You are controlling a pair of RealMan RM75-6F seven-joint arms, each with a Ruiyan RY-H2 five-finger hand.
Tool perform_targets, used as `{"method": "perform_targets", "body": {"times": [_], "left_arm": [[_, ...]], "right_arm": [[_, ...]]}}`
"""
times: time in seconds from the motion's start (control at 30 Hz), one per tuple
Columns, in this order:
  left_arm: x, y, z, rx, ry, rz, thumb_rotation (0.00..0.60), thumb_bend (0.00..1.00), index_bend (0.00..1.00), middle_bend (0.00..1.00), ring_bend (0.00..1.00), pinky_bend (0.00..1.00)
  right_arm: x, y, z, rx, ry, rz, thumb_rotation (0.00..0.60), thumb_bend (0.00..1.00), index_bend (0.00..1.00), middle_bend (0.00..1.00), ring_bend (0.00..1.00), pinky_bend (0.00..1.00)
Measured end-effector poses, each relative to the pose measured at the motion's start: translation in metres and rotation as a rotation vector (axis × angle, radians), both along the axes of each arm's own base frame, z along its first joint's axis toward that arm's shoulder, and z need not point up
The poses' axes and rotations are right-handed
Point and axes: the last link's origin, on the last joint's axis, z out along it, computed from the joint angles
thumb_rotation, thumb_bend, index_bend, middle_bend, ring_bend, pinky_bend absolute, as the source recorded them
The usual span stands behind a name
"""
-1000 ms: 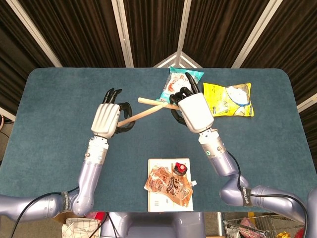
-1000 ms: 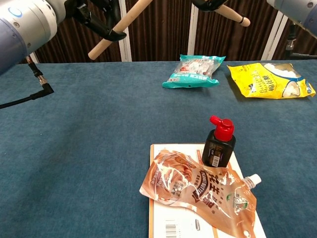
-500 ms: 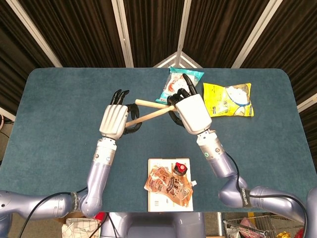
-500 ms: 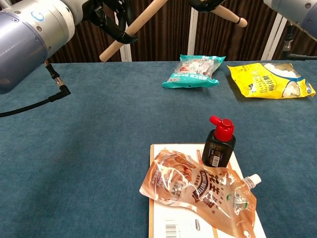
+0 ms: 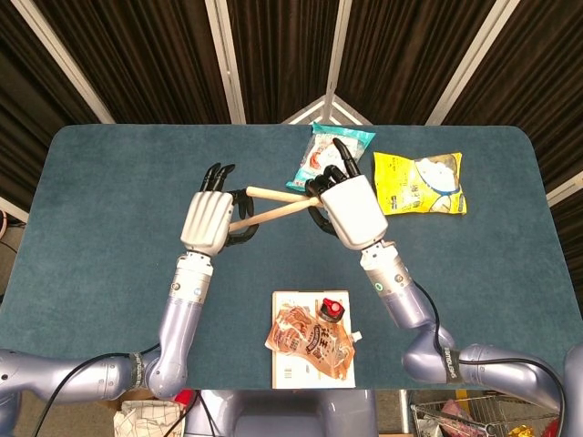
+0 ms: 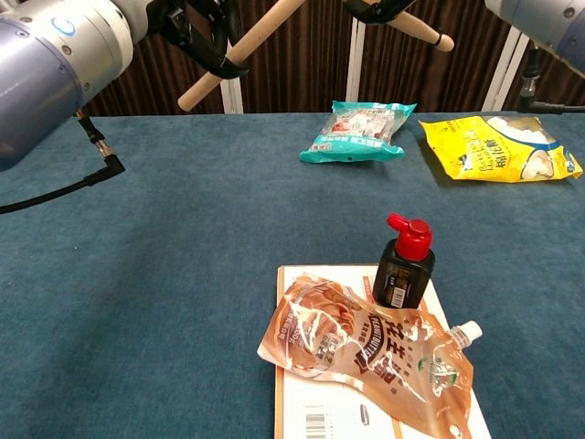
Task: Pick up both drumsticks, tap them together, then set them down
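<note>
Both raised | left hand grips drumstick; right hand grips other drumstick; seemingly crossed

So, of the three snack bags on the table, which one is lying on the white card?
The brown pouch with the white spout, beside the red-capped bottle. The teal bag and the yellow bag lie directly on the blue table.

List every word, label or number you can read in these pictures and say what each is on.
None can be read for certain.
Brown spouted pouch: large characters, too blurred to read.
Yellow snack bag: print, unreadable.
Teal snack bag: print too small.
Black bottle: label too small.
White card: barcode only, digits unreadable.
</note>
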Motion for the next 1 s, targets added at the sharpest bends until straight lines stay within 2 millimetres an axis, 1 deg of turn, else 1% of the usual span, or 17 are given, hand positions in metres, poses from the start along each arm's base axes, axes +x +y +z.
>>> {"method": "perform_targets", "body": {"times": [0.43, 0.7, 0.9, 1.0], "left_arm": [[-0.014, 0.005, 0.004, 0.009, 0.009, 0.024, 0.600, 0.46, 0.69, 0.64, 0.10, 0.00], [-0.013, 0.005, 0.001, -0.002, 0.014, 0.017, 0.600, 0.46, 0.69, 0.64, 0.10, 0.00], [-0.015, 0.005, 0.003, 0.001, 0.028, 0.012, 0.600, 0.46, 0.69, 0.64, 0.10, 0.00], [-0.021, 0.005, 0.008, 0.006, 0.047, 0.008, 0.600, 0.46, 0.69, 0.64, 0.10, 0.00]], "right_arm": [[-0.003, 0.000, 0.000, 0.000, -0.015, -0.012, 0.600, 0.53, 0.68, 0.68, 0.40, 0.00], [-0.004, 0.000, 0.001, -0.001, -0.020, -0.017, 0.600, 0.53, 0.68, 0.68, 0.40, 0.00], [-0.007, -0.002, 0.007, -0.014, -0.029, -0.028, 0.600, 0.53, 0.68, 0.68, 0.40, 0.00], [-0.012, -0.003, 0.011, -0.021, -0.034, -0.039, 0.600, 0.53, 0.68, 0.68, 0.40, 0.00]]}}
